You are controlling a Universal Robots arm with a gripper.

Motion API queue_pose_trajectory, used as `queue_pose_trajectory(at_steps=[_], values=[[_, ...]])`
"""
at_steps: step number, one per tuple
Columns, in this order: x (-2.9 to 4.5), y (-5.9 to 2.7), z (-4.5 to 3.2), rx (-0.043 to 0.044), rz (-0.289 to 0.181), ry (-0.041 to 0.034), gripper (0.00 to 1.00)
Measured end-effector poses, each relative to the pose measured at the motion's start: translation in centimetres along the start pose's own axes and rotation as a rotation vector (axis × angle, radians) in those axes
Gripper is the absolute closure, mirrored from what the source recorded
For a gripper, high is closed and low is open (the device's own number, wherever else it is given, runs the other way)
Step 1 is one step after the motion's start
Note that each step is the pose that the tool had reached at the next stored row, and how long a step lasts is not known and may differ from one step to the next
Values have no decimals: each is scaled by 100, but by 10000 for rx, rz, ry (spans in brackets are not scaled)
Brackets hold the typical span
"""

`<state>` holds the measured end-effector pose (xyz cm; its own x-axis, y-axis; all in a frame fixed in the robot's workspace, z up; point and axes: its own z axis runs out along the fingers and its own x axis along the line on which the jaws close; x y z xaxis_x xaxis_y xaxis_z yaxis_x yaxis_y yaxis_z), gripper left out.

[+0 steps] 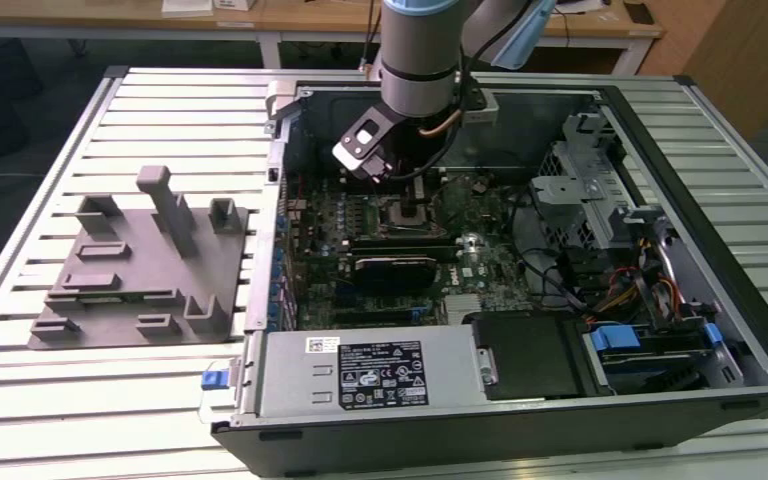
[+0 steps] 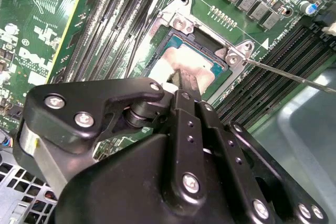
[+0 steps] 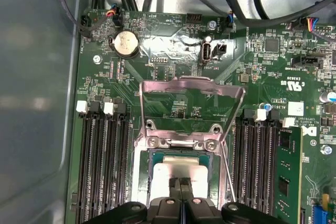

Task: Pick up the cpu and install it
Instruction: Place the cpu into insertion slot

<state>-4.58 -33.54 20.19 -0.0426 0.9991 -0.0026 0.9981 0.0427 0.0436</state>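
Fingers [image 3: 176, 187] together over cpu [image 3: 164, 176], hiding its middle; contact unclear.

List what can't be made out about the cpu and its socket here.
- Whether the cpu sits fully seated in the socket: in both wrist views the gripper covers its near edge.
- Contact between the shut fingertips and the cpu: any gap is too small to judge in the first wrist view.
- The socket's middle in the exterior view: the fingers cover it.
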Motion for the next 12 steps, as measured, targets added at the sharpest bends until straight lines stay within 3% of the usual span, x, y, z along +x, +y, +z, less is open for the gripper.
queue_pose_trajectory(at_steps=[12], values=[[0, -2, 37, 2, 1, 0, 89]])
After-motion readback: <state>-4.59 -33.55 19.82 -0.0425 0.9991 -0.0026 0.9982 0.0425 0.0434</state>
